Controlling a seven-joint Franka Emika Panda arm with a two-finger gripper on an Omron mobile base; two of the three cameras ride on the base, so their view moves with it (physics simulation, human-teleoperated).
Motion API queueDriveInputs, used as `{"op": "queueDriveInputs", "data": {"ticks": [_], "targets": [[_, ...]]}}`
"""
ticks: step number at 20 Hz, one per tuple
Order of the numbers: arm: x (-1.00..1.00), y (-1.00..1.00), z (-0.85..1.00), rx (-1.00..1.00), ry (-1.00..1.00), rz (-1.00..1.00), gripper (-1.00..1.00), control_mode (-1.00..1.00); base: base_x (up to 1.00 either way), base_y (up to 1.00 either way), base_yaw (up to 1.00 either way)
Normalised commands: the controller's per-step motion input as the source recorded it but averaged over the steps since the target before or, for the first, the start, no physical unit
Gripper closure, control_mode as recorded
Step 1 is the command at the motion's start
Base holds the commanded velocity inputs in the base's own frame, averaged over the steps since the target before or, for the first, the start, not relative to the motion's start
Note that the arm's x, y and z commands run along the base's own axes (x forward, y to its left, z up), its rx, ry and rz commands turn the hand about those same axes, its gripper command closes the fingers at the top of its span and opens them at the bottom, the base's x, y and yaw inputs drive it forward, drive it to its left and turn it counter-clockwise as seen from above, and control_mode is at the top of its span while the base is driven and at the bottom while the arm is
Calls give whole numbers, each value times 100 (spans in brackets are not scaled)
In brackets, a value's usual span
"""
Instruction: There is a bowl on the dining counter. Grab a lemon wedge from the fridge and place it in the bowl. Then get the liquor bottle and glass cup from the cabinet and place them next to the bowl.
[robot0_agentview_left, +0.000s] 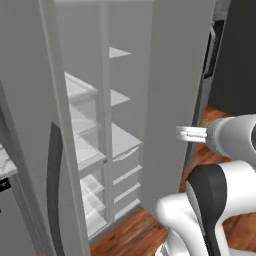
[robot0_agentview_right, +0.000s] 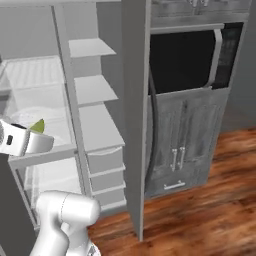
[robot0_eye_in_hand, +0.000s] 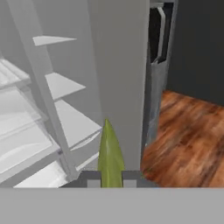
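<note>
While your claw is clamped on the lemon wedge, the open fridge stands straight ahead of it.
Nearest you, the yellow-green wedge sits pinched between the two dark fingertips, its long axis pointing away from the claw, tip foremost. Just past that tip rises the edge of the grey fridge door, with white shelves to one side. Farther off lies wood floor. You will likely need to back away and turn toward the bowl.
</note>
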Motion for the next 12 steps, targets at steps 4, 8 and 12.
{"op": "queueDriveInputs", "data": {"ticks": [4, 8, 12], "targets": [[0, 0, 0, 0, 0, 0, 100, 100, -54, 0, -56], [0, 0, 0, 0, 0, 0, 100, 100, -51, 0, -57], [0, 0, 0, 0, 0, 0, 100, 100, -44, -3, -58]]}}
